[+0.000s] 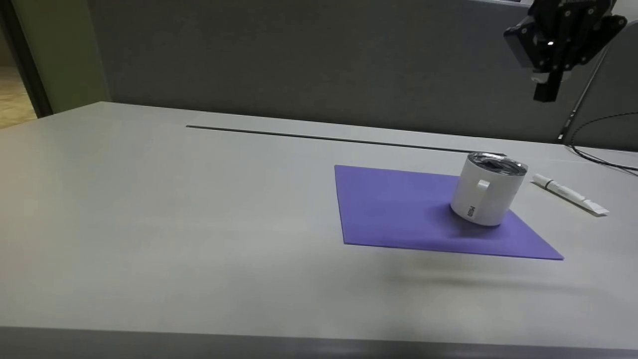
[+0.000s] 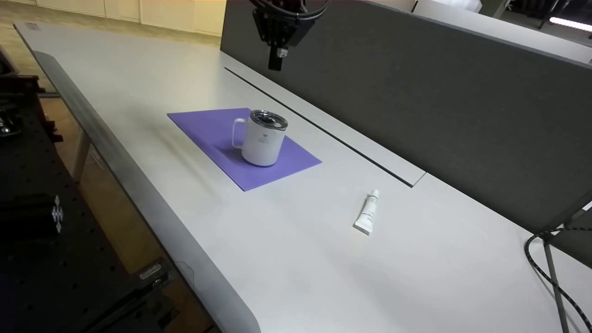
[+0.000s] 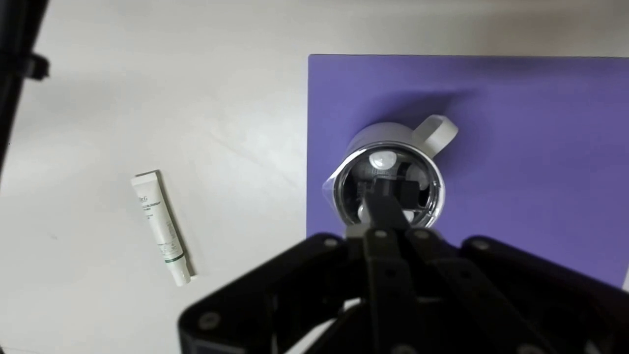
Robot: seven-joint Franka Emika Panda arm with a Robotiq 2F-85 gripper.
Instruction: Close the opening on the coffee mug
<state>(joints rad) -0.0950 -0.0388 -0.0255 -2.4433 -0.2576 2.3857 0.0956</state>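
The coffee mug is white with a handle and stands upright on a purple mat; it shows in both exterior views (image 1: 493,202) (image 2: 262,145) and in the wrist view (image 3: 383,132). Its clear, dark-looking lid (image 3: 358,172) has a silver rim and a black slider (image 3: 408,194). I cannot tell how far the opening is uncovered. My gripper is shut and empty, with its dark fingertips together; it shows in both exterior views (image 1: 547,90) (image 2: 275,62). It hangs well above the mug. In the wrist view the fingertips (image 3: 385,206) cover part of the lid.
The purple mat (image 1: 389,209) lies on the white table (image 1: 199,224). A white tube (image 2: 367,212) lies beside the mat. A grey partition (image 1: 299,65) stands along the table's back edge. A black cable (image 2: 550,268) lies at the partition's end.
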